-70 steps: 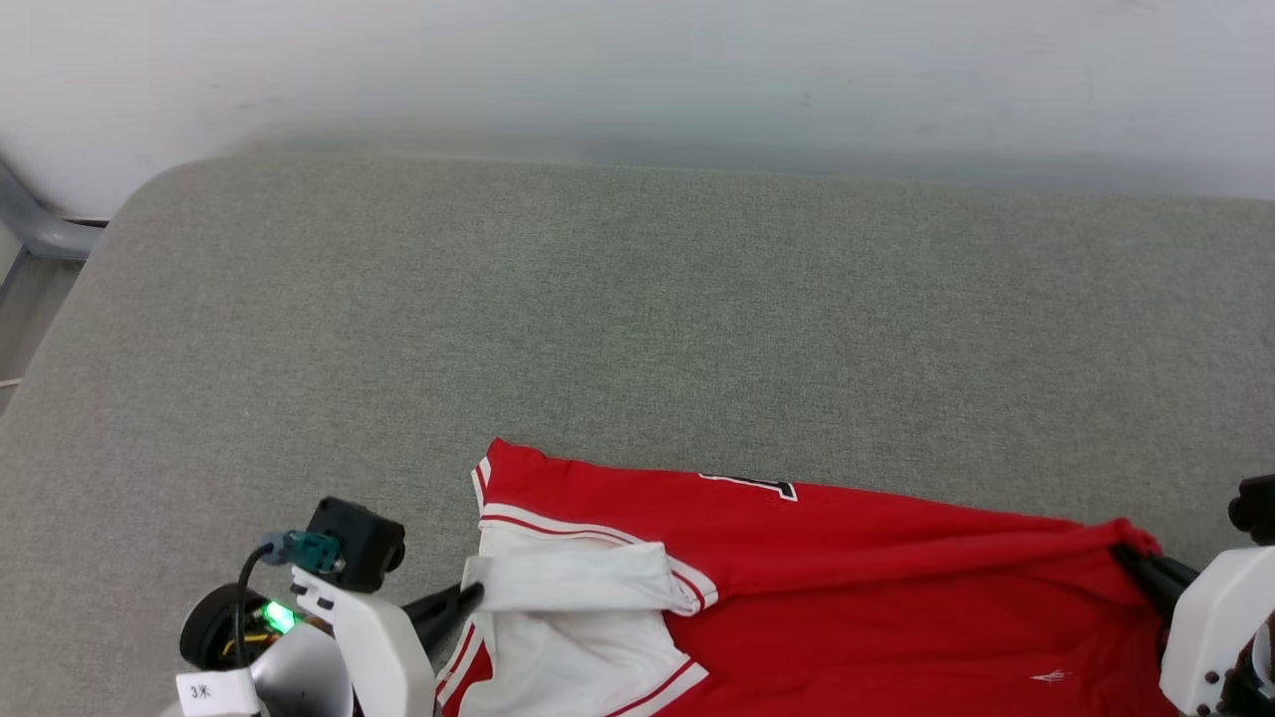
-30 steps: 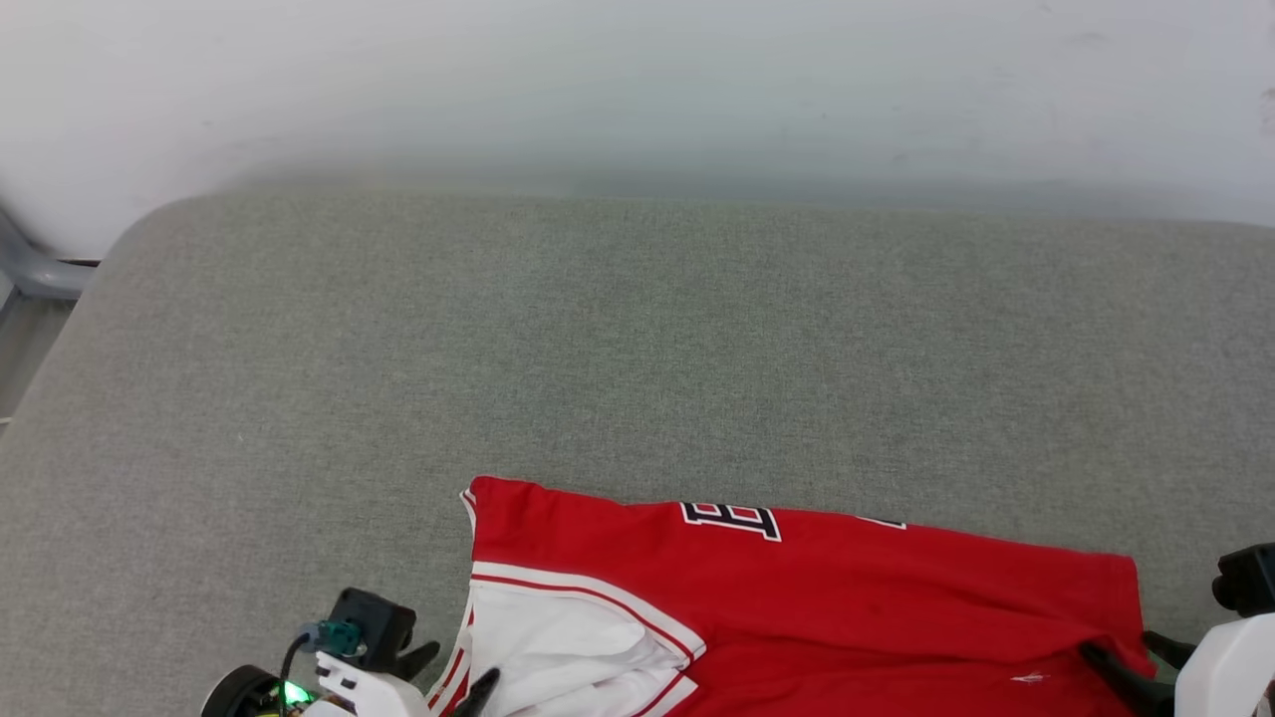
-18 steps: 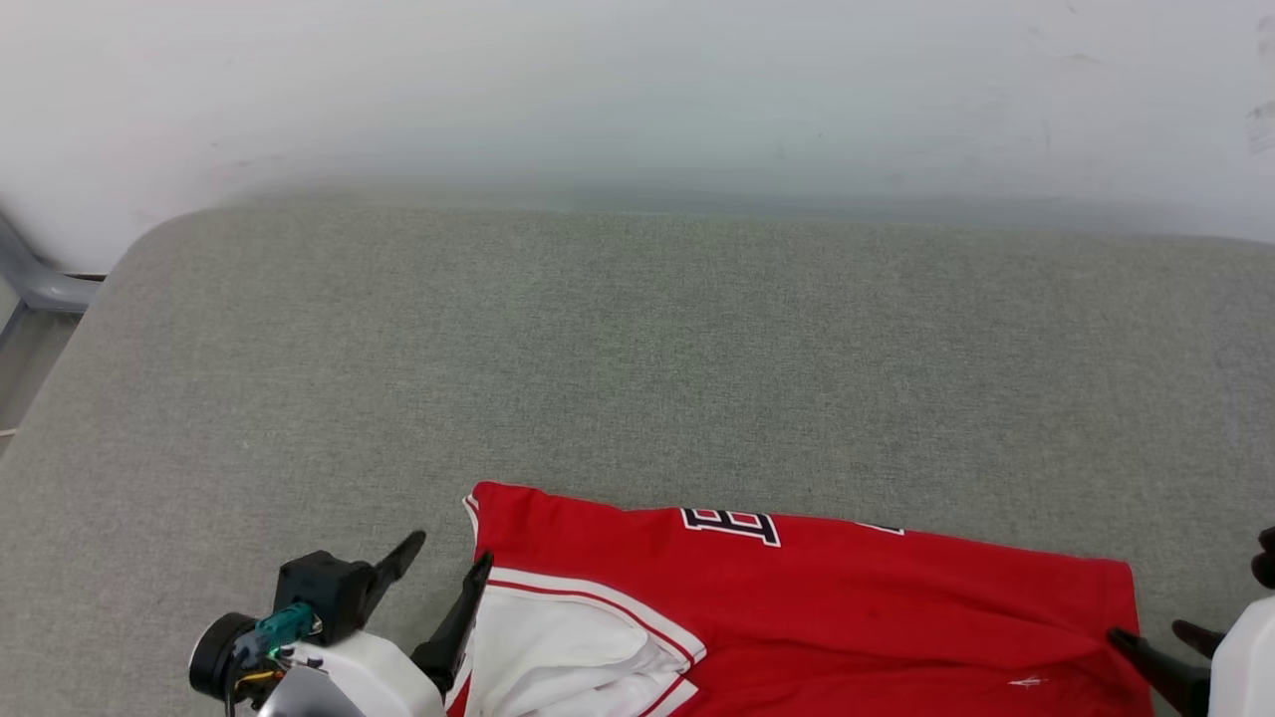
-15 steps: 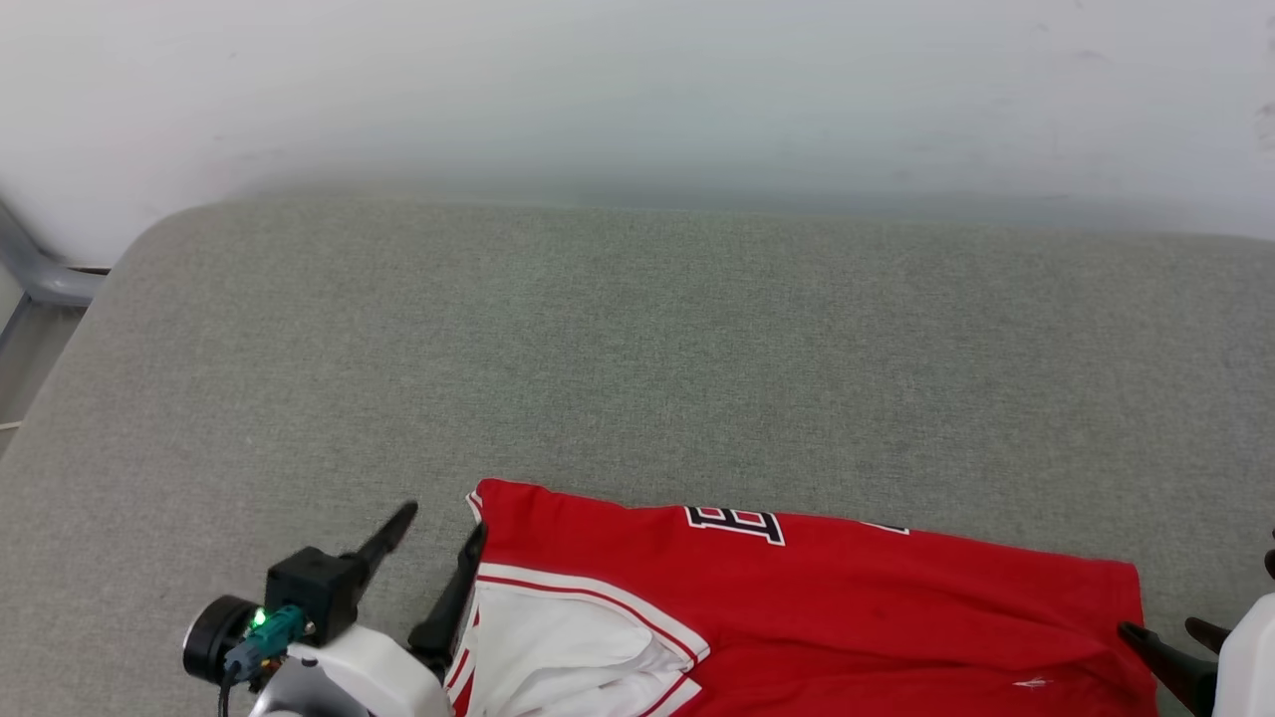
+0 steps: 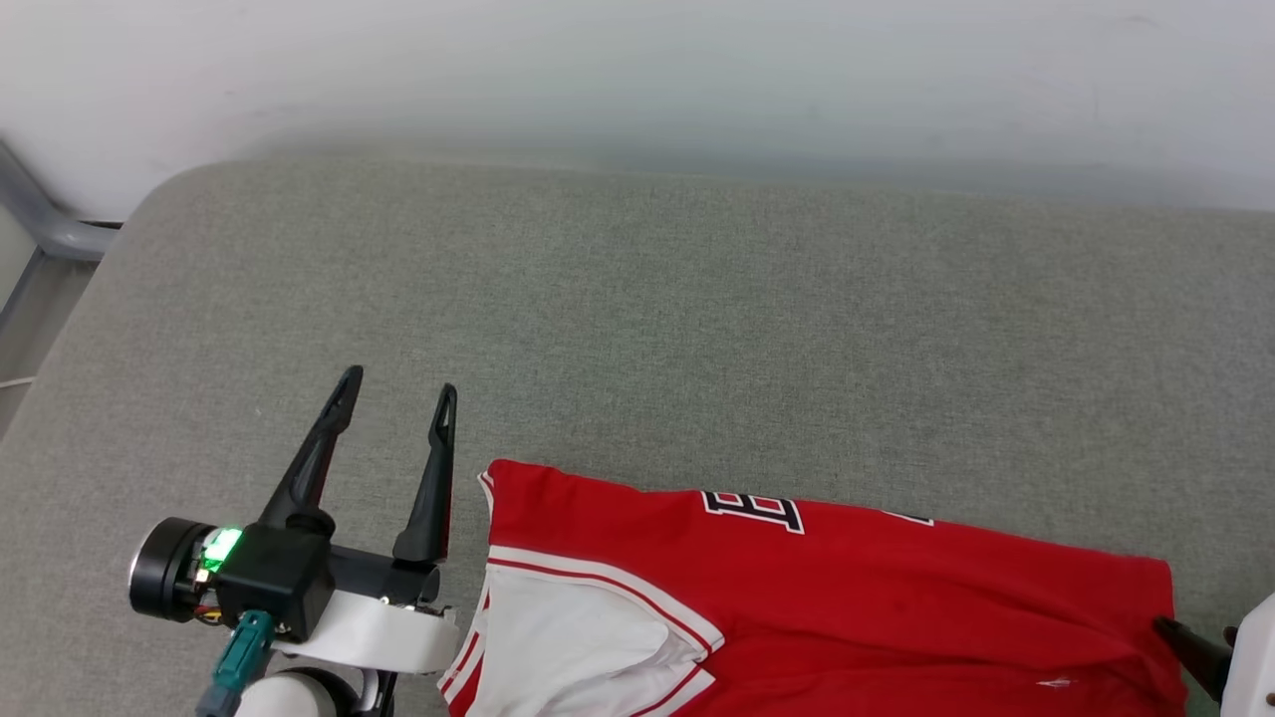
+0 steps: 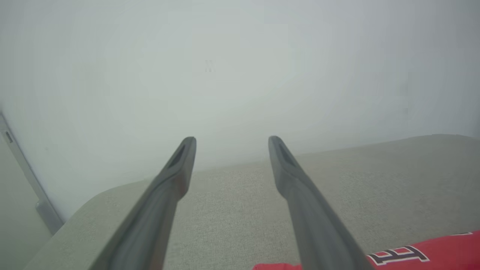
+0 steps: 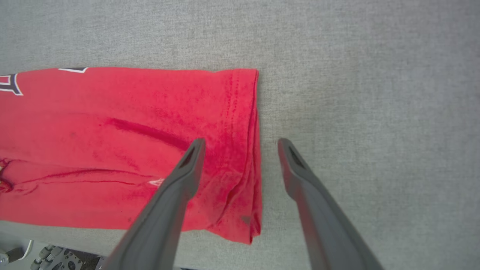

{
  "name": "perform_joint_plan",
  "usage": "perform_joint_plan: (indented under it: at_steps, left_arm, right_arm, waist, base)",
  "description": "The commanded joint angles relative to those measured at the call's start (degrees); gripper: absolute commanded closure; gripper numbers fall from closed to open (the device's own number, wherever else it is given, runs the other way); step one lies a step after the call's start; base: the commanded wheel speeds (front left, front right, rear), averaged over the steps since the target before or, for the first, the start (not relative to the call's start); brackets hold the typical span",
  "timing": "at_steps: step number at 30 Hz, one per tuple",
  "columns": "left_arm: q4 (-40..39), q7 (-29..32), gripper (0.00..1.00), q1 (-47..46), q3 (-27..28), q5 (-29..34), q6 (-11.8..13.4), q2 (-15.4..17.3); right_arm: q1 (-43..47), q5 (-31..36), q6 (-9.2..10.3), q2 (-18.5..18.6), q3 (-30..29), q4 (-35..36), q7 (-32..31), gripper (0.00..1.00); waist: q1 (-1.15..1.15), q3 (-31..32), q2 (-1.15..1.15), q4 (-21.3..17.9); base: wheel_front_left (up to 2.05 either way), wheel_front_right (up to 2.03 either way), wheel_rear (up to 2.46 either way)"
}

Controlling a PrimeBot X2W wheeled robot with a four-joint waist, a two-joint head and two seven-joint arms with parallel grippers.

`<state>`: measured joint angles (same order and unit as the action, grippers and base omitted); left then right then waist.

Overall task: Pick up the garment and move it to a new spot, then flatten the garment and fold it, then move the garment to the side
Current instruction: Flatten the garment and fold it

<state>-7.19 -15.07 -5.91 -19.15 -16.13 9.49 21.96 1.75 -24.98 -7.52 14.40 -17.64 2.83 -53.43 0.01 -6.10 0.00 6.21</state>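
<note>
The garment [image 5: 817,588], a red jersey with a white sleeve [image 5: 568,647] and black-white lettering, lies folded flat along the near edge of the grey cushioned surface [image 5: 697,299]. My left gripper [image 5: 398,383] is open and lifted just left of the garment's left edge, holding nothing. In the left wrist view the left gripper [image 6: 231,140] points at the wall, with the garment [image 6: 431,253] at the lower right. My right gripper [image 7: 242,142] is open and straddles the garment's [image 7: 150,131] right hem, one finger over cloth, one over the surface. The right gripper [image 5: 1195,642] peeks in at the lower right.
A pale wall [image 5: 637,70] rises behind the surface. A grey metal tube [image 5: 40,224] runs past the surface's far left corner. Bare grey cushion spreads beyond and to the left of the garment.
Both grippers have let go of the garment, which now lies flat. The left gripper rose and swung forward, away from the sleeve. The head camera shifted slightly.
</note>
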Motion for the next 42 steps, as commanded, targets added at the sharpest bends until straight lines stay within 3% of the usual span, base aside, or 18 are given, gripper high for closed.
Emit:
perform_joint_plan:
  at_steps: [1, 7, 10, 21, 32, 33, 35, 36, 37, 38, 42]
  left_arm:
    - [-0.95, -0.1, 0.0, 1.2, 1.75, 2.21, -1.04, -1.5]
    - [-4.89, -0.11, 0.0, 2.51, 6.36, 10.92, -5.45, -5.94]
    - [-5.13, -0.12, 0.0, 2.66, 6.95, 12.57, -6.9, -6.68]
    - [-4.95, -0.12, 0.0, 2.01, 8.29, 14.28, -9.69, -9.01]
    - [-3.81, -0.12, 0.0, 2.63, 9.56, 14.9, -11.75, -10.2]
    - [-3.69, -0.12, 0.0, 2.79, 9.67, 14.88, -11.9, -10.3]
    - [-3.51, -0.12, 0.0, 3.08, 9.89, 14.9, -12.16, -10.44]
    - [-3.43, -0.12, 0.0, 3.19, 9.97, 14.93, -12.37, -10.48]
    - [-3.39, -0.12, 0.0, 3.31, 10.08, 14.9, -12.43, -10.53]
    - [-3.35, -0.12, 0.0, 3.4, 10.21, 14.87, -12.52, -10.56]
    - [-3.25, -0.12, 0.0, 3.73, 10.41, 15.03, -13.03, -10.79]
  right_arm:
    - [-1.09, 1.11, 0.07, -0.78, -0.92, -1.02, 0.17, 0.0]
    - [-3.78, 3.13, 0.07, -2.69, -3.46, -6.06, 1.41, 0.0]
    - [-4.42, 2.73, 0.07, -3.24, -3.31, -7.79, 1.62, 0.0]
    - [-4.4, 3.54, 0.07, -4.87, -1.79, -14.62, 2.96, 0.0]
    - [-4.75, -1.71, -0.33, -6.9, 6.29, -19.0, 5.5, 0.0]
    - [-4.73, -1.95, -0.33, -6.63, 6.68, -19.2, 5.9, 0.1]
    - [-4.76, -2.29, -0.33, -6.14, 7.06, -19.69, 6.7, 0.51]
    - [-4.8, -2.2, -0.32, -5.8, 7.13, -20.11, 7.15, 0.58]
    - [-4.82, -2.09, -0.31, -5.41, 7.23, -20.52, 7.65, 0.87]
    - [-4.83, -1.98, -0.31, -5.01, 7.25, -20.93, 8.2, 1.0]
    - [-5.1, -2.19, -0.02, -3.76, 7.47, -22.42, 10.83, 1.0]
  waist:
    - [-0.01, -0.57, 0.0, 0.21]
    - [-0.01, -2.47, 0.0, 0.72]
    - [-0.01, -3.19, 0.0, 0.89]
    - [-0.01, -4.62, 0.0, 1.45]
    - [-0.01, -3.84, 0.0, 1.39]
    - [-0.01, -3.61, 0.0, 1.35]
    - [-0.01, -3.17, 0.0, 1.27]
    - [-0.01, -2.96, 0.0, 1.23]
    - [-0.01, -2.78, 0.0, 1.18]
    - [-0.01, -2.64, 0.0, 1.12]
    - [-0.01, -2.21, 0.0, 0.87]
  base:
    - [0.0, 0.0, 0.0]
    - [0.0, 0.0, 0.0]
    - [0.0, 0.0, 0.0]
    - [0.0, 0.0, 0.0]
    - [0.0, 0.0, 0.0]
    - [0.0, 0.0, 0.0]
    - [0.0, 0.0, 0.0]
    - [0.0, 0.0, 0.0]
    - [0.0, 0.0, 0.0]
    - [0.0, 0.0, 0.0]
    - [0.0, 0.0, 0.0]
